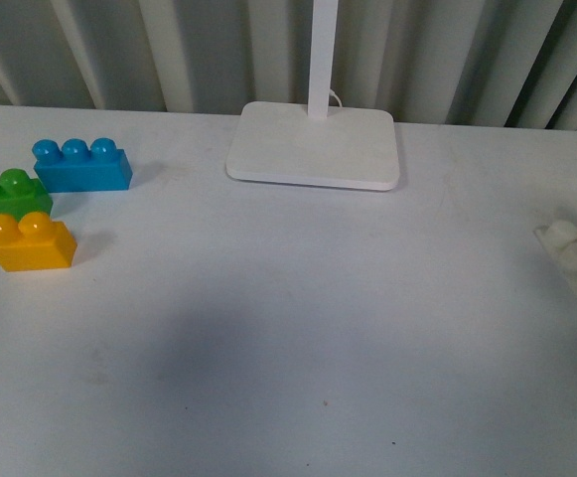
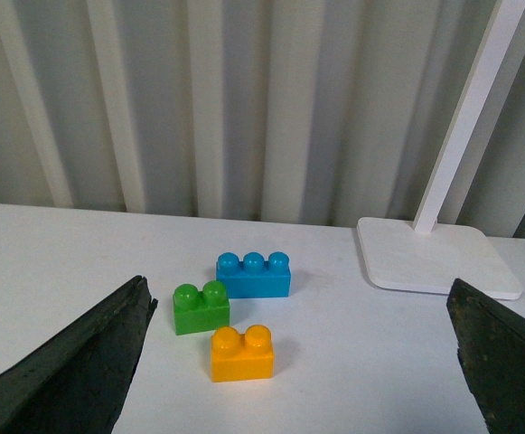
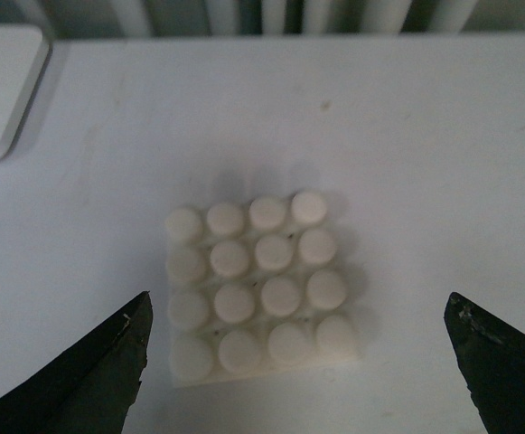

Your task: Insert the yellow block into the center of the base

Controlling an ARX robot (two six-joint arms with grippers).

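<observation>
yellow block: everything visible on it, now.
The yellow block is a small yellow-orange brick, glossy plastic by its look, with two round studs on top. It stands upright on the white table at the robot's front left. The green brick sits just behind it, so close that contact cannot be settled; the blue brick lies further back, apart. Nothing holds it, and the base is far off to the right.

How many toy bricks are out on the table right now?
3, clustered at the front view's left: the yellow block nearest the robot, the green brick just behind it, the blue brick farthest back. None sits on the base, at the right.
</observation>
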